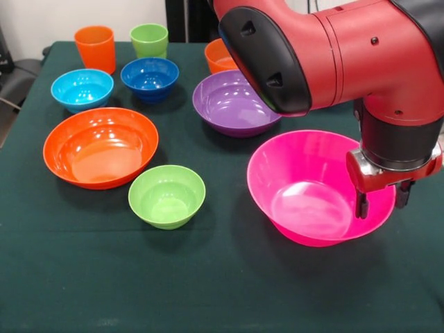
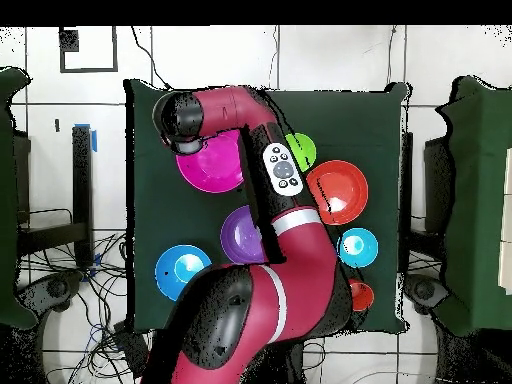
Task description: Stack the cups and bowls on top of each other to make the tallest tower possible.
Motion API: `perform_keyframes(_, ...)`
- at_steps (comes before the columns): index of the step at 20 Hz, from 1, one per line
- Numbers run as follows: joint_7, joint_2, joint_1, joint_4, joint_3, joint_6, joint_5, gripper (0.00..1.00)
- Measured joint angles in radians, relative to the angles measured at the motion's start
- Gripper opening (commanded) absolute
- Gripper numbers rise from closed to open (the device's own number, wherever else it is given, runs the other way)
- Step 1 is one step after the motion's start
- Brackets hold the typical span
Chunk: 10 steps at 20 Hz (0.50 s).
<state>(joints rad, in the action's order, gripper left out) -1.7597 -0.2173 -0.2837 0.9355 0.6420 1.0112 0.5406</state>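
The large pink bowl (image 1: 305, 187) sits on the green table at the front right; it also shows in the overhead view (image 2: 210, 168). My gripper (image 1: 381, 200) hangs over its right rim, one finger (image 1: 361, 205) inside the bowl and the other outside, jaws apart. The purple bowl (image 1: 232, 104) stands behind it, separate. The wide orange bowl (image 1: 100, 147) and small lime-green bowl (image 1: 166, 196) sit at the left. Light-blue (image 1: 82, 89) and dark-blue (image 1: 150, 78) small bowls, the orange cup (image 1: 95, 48) and the green cup (image 1: 149, 40) stand at the far left. No bowls are stacked.
A second orange cup (image 1: 218, 57) is half hidden behind my arm. A big blue bowl (image 2: 183, 270) shows only in the overhead view, near the robot's base. My arm (image 1: 333, 55) covers the far right of the table.
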Motion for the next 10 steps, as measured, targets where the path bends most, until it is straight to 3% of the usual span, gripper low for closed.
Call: perform_keyframes(10,0.000,-0.004,0.007,0.000,-0.017,0.000,0.000,1.00)
